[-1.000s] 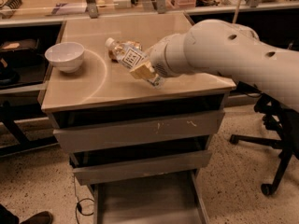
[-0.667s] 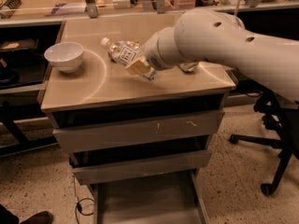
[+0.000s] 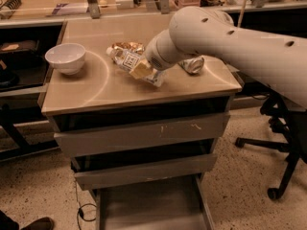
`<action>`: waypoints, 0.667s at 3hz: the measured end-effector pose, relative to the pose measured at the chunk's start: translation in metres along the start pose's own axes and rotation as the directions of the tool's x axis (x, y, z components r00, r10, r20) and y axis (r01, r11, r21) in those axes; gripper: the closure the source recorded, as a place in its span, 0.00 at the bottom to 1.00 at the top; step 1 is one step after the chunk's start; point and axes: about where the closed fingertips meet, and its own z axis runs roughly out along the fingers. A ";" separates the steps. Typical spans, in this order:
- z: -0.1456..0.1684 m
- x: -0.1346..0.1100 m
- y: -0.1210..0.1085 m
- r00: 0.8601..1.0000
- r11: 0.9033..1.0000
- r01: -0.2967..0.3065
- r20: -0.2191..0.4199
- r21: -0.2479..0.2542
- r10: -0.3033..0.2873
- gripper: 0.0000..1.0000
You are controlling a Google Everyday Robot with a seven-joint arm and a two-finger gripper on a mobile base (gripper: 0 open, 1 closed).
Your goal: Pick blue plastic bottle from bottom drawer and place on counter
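The blue plastic bottle (image 3: 127, 60), clear with a white label, lies tilted on the beige counter (image 3: 96, 87) near its middle. My gripper (image 3: 143, 72) is at the bottle's near right end, low over the counter, at the end of the big white arm (image 3: 225, 37) that reaches in from the right. The bottle's right end shows below the arm. The bottom drawer (image 3: 148, 207) stands pulled open below, and its grey floor shows nothing on it.
A white bowl (image 3: 66, 57) sits at the counter's left. A gold-brown snack bag (image 3: 127, 47) lies just behind the bottle. A silver-green can (image 3: 192, 64) lies at the right, under the arm. A black office chair (image 3: 283, 147) stands at the right. A long bench (image 3: 57, 4) runs behind.
The arm and gripper have shifted a little to the left over the counter. The bottle stays at the gripper, near the gold-brown snack bag.
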 end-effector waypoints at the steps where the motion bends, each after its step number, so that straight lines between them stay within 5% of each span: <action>1: 0.019 0.011 0.002 1.000 1.000 -0.009 -0.029 -0.027 0.008 1.00; 2: 0.025 0.013 0.005 0.999 0.999 -0.009 -0.041 -0.045 0.008 1.00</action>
